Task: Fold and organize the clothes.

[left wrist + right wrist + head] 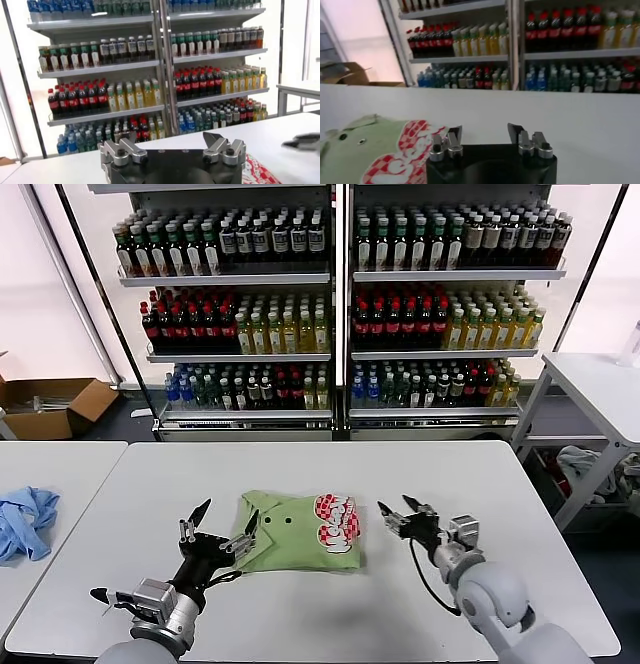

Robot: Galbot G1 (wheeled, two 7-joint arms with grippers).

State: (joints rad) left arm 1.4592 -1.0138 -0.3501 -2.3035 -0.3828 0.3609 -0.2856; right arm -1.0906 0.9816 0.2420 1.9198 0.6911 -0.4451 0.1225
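- Shirt (300, 531) folded into a compact block near tabletop (420, 474) centre, a little toward the near edge; checkered print on its right part, collar and two buttons up.
- Left gripper (222, 529) spread wide, at the shirt's left edge, one fingertip seemingly over the cloth; contact unclear.
- Right gripper (399, 515) just beside the shirt's right edge, apart from it, fingers parted, nothing between them.
- Step in hand, as judged: releasing after a fold, then tidying.
- To do well: lift both grippers straight clear so no fold drags open; check edges lie square; press any raised flap flat before moving on.
- Blue garment (25, 522) on the neighbouring tabletop at left, well apart, partly cut off.
- Left wrist view: only a red-printed corner of the shirt visible; most of it hidden behind the gripper body.
- Right wrist view: print and buttons visible, near part blocked.
- Underside layers and fold count not discernible.
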